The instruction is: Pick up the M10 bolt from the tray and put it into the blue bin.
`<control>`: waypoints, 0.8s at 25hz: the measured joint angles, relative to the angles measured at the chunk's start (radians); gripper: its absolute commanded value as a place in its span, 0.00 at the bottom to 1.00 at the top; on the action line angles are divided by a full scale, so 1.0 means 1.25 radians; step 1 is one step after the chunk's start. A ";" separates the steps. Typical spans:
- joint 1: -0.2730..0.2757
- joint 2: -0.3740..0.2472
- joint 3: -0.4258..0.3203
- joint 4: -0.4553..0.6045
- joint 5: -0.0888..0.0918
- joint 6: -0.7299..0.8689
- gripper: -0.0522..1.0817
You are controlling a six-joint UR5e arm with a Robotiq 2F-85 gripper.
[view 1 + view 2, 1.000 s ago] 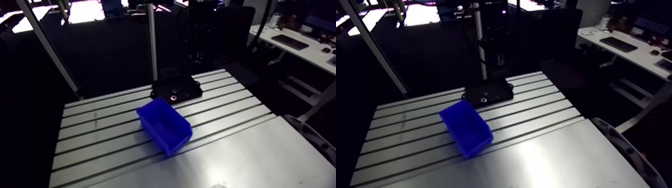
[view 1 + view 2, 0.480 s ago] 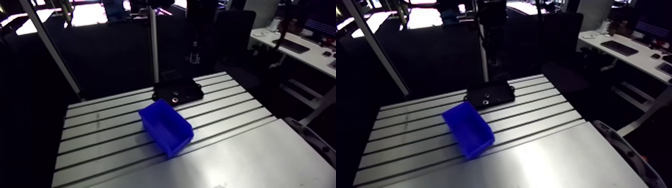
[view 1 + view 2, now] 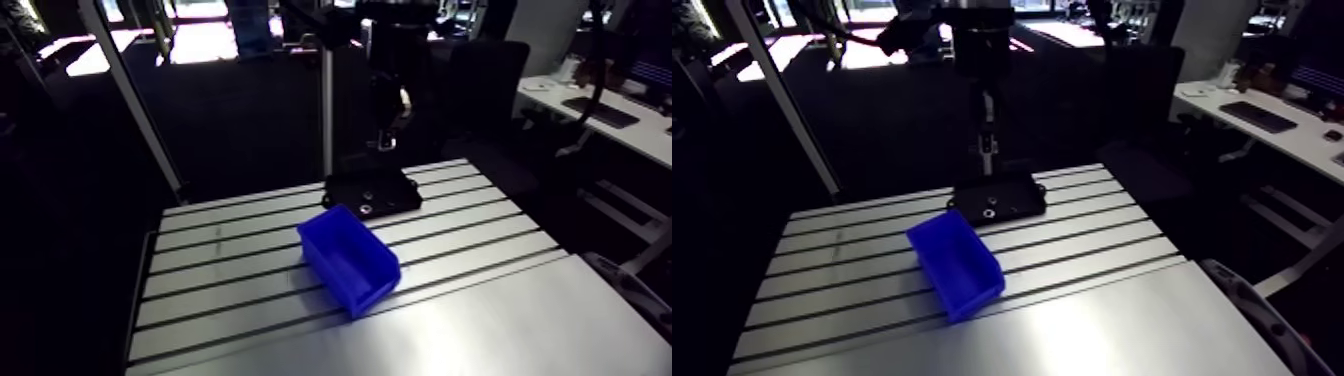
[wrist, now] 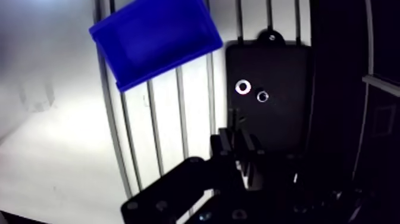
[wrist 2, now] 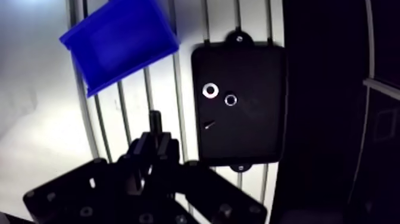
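Observation:
In the wrist view my gripper [image 4: 238,147] is shut on a dark M10 bolt [image 5: 155,121], whose shaft sticks out past the fingertips. It hangs over the near edge of the black tray [image 4: 280,119]. The blue bin [image 4: 153,39] lies ahead and to one side of the tray, open and with nothing visible inside. In the arm view the gripper [image 3: 386,138] hangs above the tray [image 3: 372,190] at the table's far edge. The bin [image 3: 350,262] sits just in front of the tray.
On the tray lie a bright washer [image 4: 242,87], a small nut [image 4: 262,95] and a thin dark piece [image 5: 208,125]. The slotted table [image 3: 230,270] spreads around the bin. An upright aluminium post [image 3: 326,110] stands behind the tray.
The whole arm view has shifted, so the camera moved. The gripper shows more clearly, lifted above the tray. Bin and tray stay where they were on the table.

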 measured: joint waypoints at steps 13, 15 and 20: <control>0.025 -0.106 0.130 -0.011 -0.001 -0.216 0.94; 0.030 -0.115 0.150 -0.019 -0.002 -0.224 0.94; 0.048 -0.132 0.213 -0.082 -0.002 -0.238 0.94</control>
